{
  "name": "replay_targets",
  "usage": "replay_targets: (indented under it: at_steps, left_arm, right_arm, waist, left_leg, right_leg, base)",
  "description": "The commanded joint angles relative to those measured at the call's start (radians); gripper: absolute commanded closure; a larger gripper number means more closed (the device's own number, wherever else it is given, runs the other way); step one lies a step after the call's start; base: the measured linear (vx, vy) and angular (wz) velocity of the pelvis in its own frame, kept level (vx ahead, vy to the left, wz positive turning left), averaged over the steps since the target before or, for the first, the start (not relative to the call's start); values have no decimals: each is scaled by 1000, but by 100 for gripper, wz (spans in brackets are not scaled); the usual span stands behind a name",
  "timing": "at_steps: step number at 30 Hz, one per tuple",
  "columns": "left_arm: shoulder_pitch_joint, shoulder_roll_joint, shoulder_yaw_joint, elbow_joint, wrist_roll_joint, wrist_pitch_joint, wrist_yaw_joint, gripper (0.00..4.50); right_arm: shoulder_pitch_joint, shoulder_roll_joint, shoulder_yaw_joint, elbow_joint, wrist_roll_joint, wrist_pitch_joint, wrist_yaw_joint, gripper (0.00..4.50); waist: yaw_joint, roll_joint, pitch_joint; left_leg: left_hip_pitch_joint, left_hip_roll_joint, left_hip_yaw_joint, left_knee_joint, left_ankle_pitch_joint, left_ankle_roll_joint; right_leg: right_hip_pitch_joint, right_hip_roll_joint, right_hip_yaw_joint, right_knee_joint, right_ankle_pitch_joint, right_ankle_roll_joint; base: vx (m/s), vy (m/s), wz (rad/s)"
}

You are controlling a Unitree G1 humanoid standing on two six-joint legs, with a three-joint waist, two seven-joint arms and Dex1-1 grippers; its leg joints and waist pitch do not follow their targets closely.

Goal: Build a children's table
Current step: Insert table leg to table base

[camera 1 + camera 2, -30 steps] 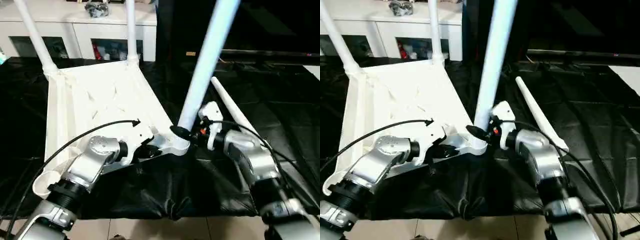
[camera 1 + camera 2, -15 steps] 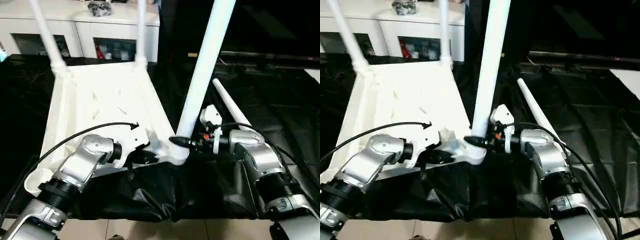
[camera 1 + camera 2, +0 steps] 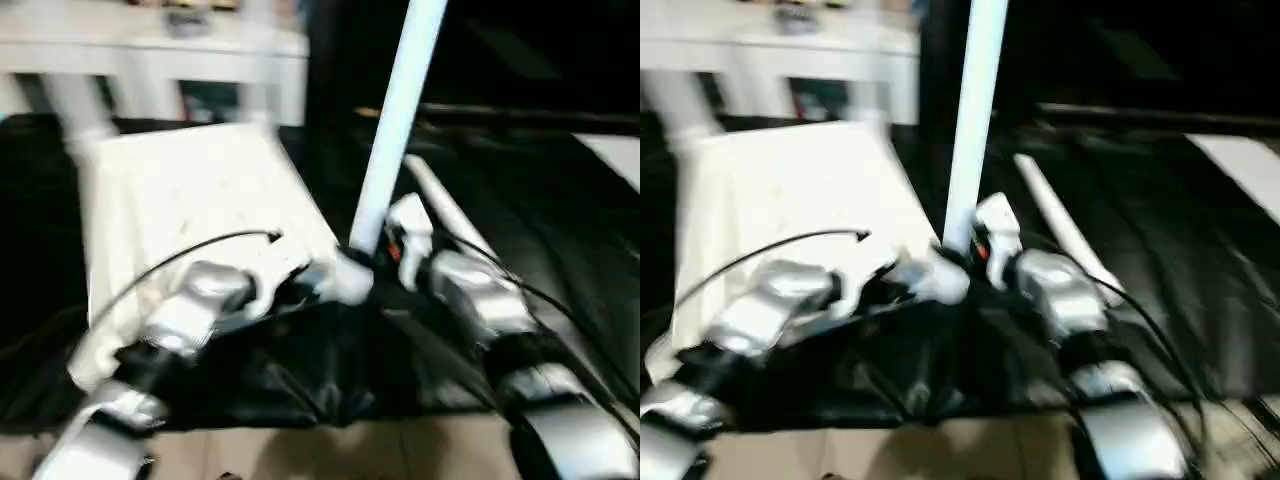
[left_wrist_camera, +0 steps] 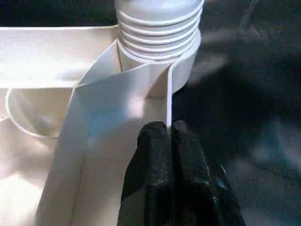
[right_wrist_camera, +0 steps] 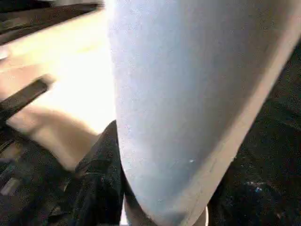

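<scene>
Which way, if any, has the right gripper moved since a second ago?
No: right gripper stays at upright leg's base, beside the loose leg.

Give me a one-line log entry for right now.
left claw: shut on tabletop rim | right claw: around near leg at socket | spare leg: lying on black cover

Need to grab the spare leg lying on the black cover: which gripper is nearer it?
Right. The right gripper sits beside the loose leg; the left gripper is farther, across the upright leg.
</scene>
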Motion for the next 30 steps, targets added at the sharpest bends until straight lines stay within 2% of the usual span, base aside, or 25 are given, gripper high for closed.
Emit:
replay_targets:
  at_steps: [1, 2, 3, 4, 5, 6, 7, 8, 9, 10, 11, 12, 13, 14, 18, 23, 24, 26, 28, 30]
  left_arm:
    - [-77, -31, 83, -79, -4, 29, 96, 450]
    - [-80, -49, 91, -86, 2, 51, 128, 450]
    - [-81, -72, 100, -96, 10, 80, 172, 450]
    - [-81, -72, 100, -96, 10, 80, 172, 450]
    - [-81, -110, 105, -113, 27, 118, 239, 450]
    - [-76, -125, 98, -125, 35, 131, 261, 450]
    - [-72, -134, 91, -133, 39, 136, 271, 450]
    - [-67, -139, 87, -138, 41, 137, 277, 450]
    - [-64, -138, 80, -138, 46, 130, 280, 450]
    - [-63, -138, 80, -138, 46, 130, 280, 450]
    - [-56, -133, 77, -139, 48, 130, 287, 450]
    - [-52, -130, 77, -143, 49, 134, 287, 450]
    - [-48, -127, 77, -148, 50, 138, 286, 450]
    - [-46, -125, 78, -152, 51, 143, 287, 450]
    - [-42, -121, 81, -162, 55, 159, 296, 450]
    - [-43, -117, 77, -161, 52, 158, 294, 450]
    - [-43, -117, 77, -161, 52, 158, 294, 450]
    - [-41, -117, 75, -165, 50, 155, 288, 450]
    - [-41, -116, 74, -165, 50, 154, 284, 450]
    - [-37, -108, 71, -168, 48, 145, 273, 450]
  right_arm:
    - [1, 14, -25, 135, -17, 62, -140, 262]
    - [-13, 24, -32, 157, -16, 58, -167, 262]
    - [-27, 34, -37, 182, -17, 54, -200, 262]
    - [-27, 34, -37, 182, -17, 54, -200, 262]
    - [-55, 55, -49, 231, -23, 45, -249, 262]
    - [-70, 67, -54, 256, -27, 39, -268, 262]
    - [-78, 74, -55, 269, -30, 34, -276, 262]
    - [-83, 79, -52, 274, -34, 33, -275, 262]
    - [-85, 84, -48, 276, -36, 33, -270, 262]
    - [-86, 84, -48, 276, -37, 32, -270, 262]
    - [-92, 91, -44, 286, -45, 26, -259, 262]
    - [-96, 94, -41, 292, -51, 21, -255, 262]
    - [-97, 95, -38, 296, -55, 19, -252, 262]
    - [-99, 96, -36, 301, -58, 16, -250, 262]
    - [-113, 101, -29, 330, -80, -12, -254, 262]
    - [-118, 107, -38, 334, -80, -28, -231, 262]
    - [-118, 107, -39, 334, -80, -28, -231, 227]
    - [-128, 111, -60, 333, -64, -32, -210, 227]
    - [-133, 112, -67, 334, -62, -36, -203, 190]
    - [-142, 111, -67, 328, -65, -53, -185, 173]
  waist:
    - [-19, 31, -56]
    - [-23, 33, -59]
    - [-27, 30, -56]
    - [-26, 28, -55]
    - [-26, 13, -53]
    - [-26, 14, -52]
    - [-26, 17, -52]
    - [-28, 19, -51]
    - [-31, 23, -55]
    - [-33, 24, -56]
    - [-36, 21, -59]
    - [-35, 19, -59]
    - [-34, 16, -59]
    - [-32, 16, -58]
    - [-32, 17, -60]
    - [-33, 19, -58]
    - [-34, 18, -57]
    - [-34, 18, -58]
    - [-33, 18, -58]
    - [-33, 21, -58]
  left_leg:
    - [16, 58, -54, -121, -697, -94]
    - [20, 61, -54, -125, -726, -97]
    - [29, 58, -49, -121, -740, -94]
    - [38, 52, -43, -112, -735, -92]
    - [57, 36, -34, -84, -689, -76]
    - [52, 30, -36, -70, -620, -61]
    - [45, 31, -38, -71, -600, -56]
    - [38, 34, -39, -75, -596, -53]
    - [27, 45, -48, -89, -612, -56]
    - [25, 49, -50, -94, -624, -58]
    - [23, 51, -52, -98, -631, -60]
    - [28, 46, -46, -94, -617, -58]
    - [32, 44, -42, -90, -604, -55]
    - [30, 40, -39, -85, -571, -47]
    - [22, 43, -38, -87, -522, -38]
    - [30, 44, -37, -87, -543, -37]
    - [29, 44, -37, -87, -548, -37]
    - [32, 44, -37, -86, -553, -37]
    - [31, 44, -37, -86, -549, -35]
    - [29, 47, -38, -88, -548, -39]
  right_leg:
    - [56, -52, 5, -69, -522, -104]
    - [59, -50, 6, -61, -482, -114]
    - [49, -55, 13, -64, -452, -133]
    - [37, -60, 15, -75, -480, -138]
    - [20, -73, 9, -105, -578, -127]
    - [28, -84, -3, -120, -652, -103]
    - [35, -84, -6, -121, -665, -89]
    - [39, -82, -9, -121, -665, -80]
    - [51, -75, -11, -107, -596, -80]
    - [52, -74, -9, -100, -557, -90]
    - [52, -75, -5, -92, -502, -112]
    - [43, -78, 2, -94, -480, -136]
    - [39, -80, 4, -96, -482, -146]
    - [39, -84, 5, -98, -501, -153]
    - [43, -79, 7, -91, -469, -163]
    - [37, -75, 4, -94, -474, -161]
    - [38, -75, 4, -95, -479, -159]
    - [36, -77, 4, -97, -494, -152]
    - [36, -77, 4, -97, -492, -153]
    - [38, -78, 5, -95, -476, -161]
  base:
    - [-33, 44, -23]
    - [-33, 44, -23]
    - [0, 0, 0]
    - [0, 0, 0]
    - [0, 0, 0]
    - [0, 0, 0]
    - [0, 0, 0]
    - [0, 0, 0]
    - [0, 0, 0]
    - [0, 0, 0]
    - [0, 0, 0]
    - [0, 0, 0]
    - [0, 0, 0]
    - [0, 0, 0]
    - [0, 0, 0]
    - [0, 0, 0]
    - [0, 0, 0]
    - [0, 0, 0]
    - [0, 0, 0]
    - [0, 0, 0]
